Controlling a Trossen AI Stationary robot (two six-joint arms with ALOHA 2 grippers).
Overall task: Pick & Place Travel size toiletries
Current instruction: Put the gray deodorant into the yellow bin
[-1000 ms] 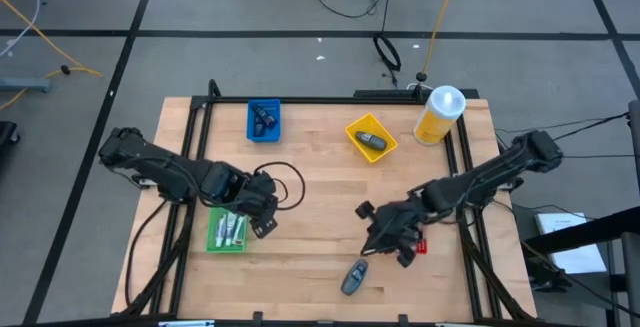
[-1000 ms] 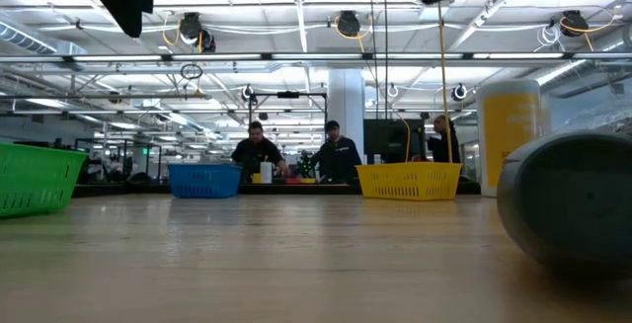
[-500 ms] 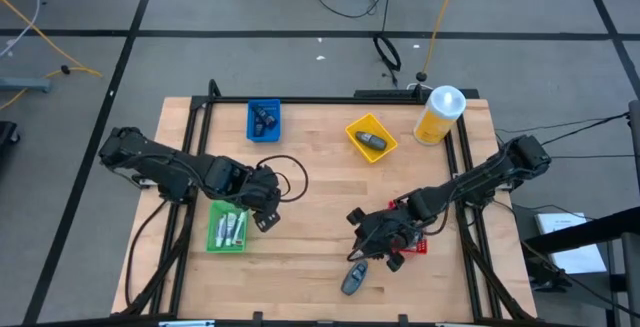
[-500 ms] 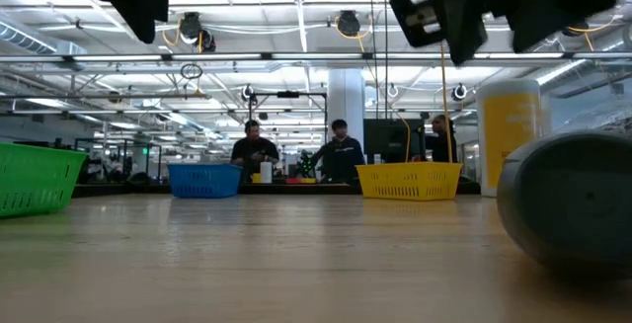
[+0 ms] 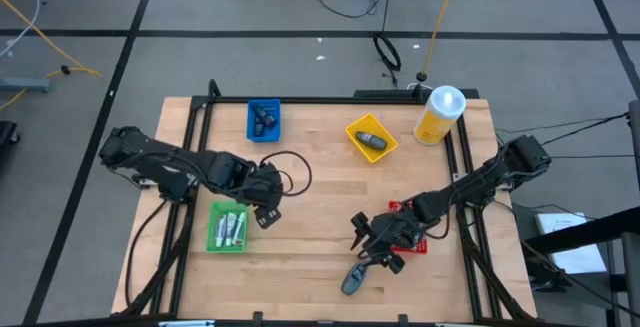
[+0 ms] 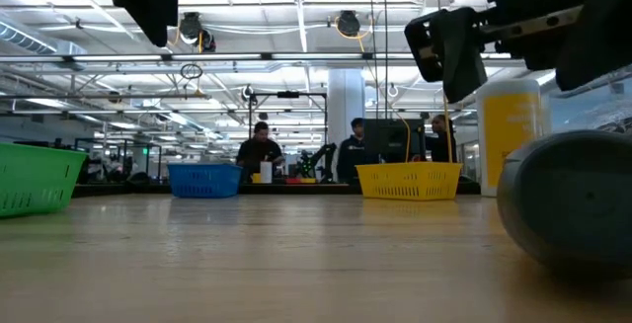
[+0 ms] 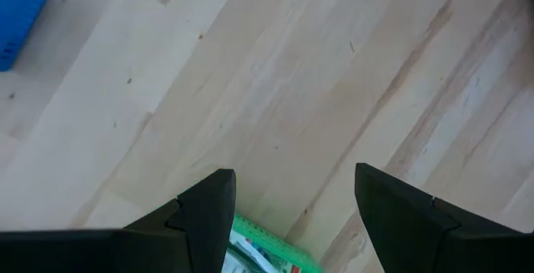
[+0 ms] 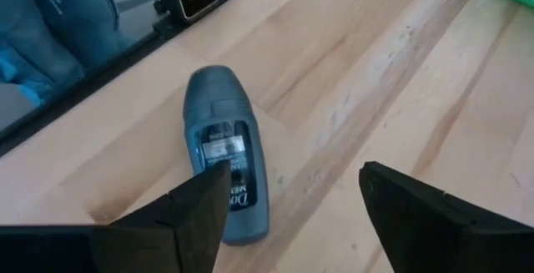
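Note:
A dark-grey oblong toiletry piece (image 5: pixel 352 280) (image 8: pixel 224 173) lies flat on the wood near the table's front edge; in the low view it is the big grey shape (image 6: pixel 573 200) at the right. My right gripper (image 5: pixel 363 247) (image 8: pixel 288 223) hovers open just above and beside it, touching nothing. My left gripper (image 5: pixel 266 207) (image 7: pixel 292 214) is open and empty over the far right corner of the green tray (image 5: pixel 227 229), which holds small white tubes. Dark mini tubes lie in the blue tray (image 5: pixel 264 120), and a grey piece lies in the yellow tray (image 5: pixel 371 137).
A large yellow bottle (image 5: pixel 440 114) with a white cap stands at the back right. A red tray (image 5: pixel 412 235) lies partly under my right arm. A dark cable loops beside my left wrist. People stand in the room beyond the table's far edge.
My right gripper has moved toward the table's left and near edge, down toward the grey oblong piece, and its fingers have opened. My left gripper has drifted a little toward the table's right. The grey piece has stayed where it was.

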